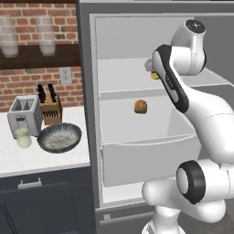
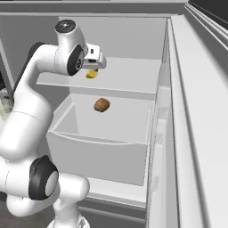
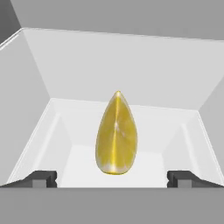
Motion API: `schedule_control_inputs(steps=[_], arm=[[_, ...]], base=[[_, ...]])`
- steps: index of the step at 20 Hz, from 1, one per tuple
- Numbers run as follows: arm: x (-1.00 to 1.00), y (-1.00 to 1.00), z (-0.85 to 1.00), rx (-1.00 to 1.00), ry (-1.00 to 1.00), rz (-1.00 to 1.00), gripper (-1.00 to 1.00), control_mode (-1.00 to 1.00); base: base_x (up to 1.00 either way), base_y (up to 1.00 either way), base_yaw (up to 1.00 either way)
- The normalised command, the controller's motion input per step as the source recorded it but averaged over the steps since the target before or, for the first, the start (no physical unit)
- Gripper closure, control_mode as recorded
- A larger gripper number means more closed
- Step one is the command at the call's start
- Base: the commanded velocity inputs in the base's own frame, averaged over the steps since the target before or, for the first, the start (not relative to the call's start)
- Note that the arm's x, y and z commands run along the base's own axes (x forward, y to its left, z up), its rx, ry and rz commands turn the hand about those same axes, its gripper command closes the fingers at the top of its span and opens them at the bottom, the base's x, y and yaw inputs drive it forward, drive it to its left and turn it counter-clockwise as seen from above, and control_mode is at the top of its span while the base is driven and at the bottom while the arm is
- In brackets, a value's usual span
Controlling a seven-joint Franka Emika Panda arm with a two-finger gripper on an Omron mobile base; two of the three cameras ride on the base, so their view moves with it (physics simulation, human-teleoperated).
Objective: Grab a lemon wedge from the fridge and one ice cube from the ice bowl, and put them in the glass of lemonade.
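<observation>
The fridge (image 1: 87,114) stands open, its door (image 2: 200,111) swung to the right. A small yellow lemon wedge (image 3: 116,133) lies on the white upper shelf, seen also as the wedge (image 2: 91,74) just under my hand. My gripper (image 3: 112,178) is open, its two fingertips (image 3: 43,178) spread wide to either side of the wedge and just short of it. In the right base view the gripper (image 2: 92,67) hovers right above the wedge. On the counter to the left sit the ice bowl (image 1: 59,137) and the glass of lemonade (image 1: 23,137).
An orange-brown lump (image 1: 140,106) lies in the fridge drawer (image 2: 98,151) below the shelf. A toaster (image 1: 25,114) and a knife block (image 1: 50,107) stand behind the bowl. Two frosted glasses (image 1: 45,34) sit on a wall shelf.
</observation>
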Motion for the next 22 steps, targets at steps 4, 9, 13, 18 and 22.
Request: schedule_control_inputs(steps=[4, 9, 13, 18, 22], arm=[[0.02, 0.00, -0.28, 0.00, 0.00, 0.05, -1.00, -1.00], [0.00, 0.00, -0.19, 0.00, 0.00, 0.04, -1.00, -1.00], [0.17, 0.00, 0.00, 0.00, 0.03, 0.02, -1.00, -1.00], [0.32, 0.00, 0.00, -0.04, 0.11, 0.00, -1.00, -1.00], [0.35, 0.00, 0.00, -0.01, 0.06, 0.00, -1.00, -1.00]], base=[[0.00, 0.00, 0.00], [0.00, 0.00, 0.00], [0.00, 0.00, 0.00], [0.00, 0.00, 0.00], [0.00, 0.00, 0.00]])
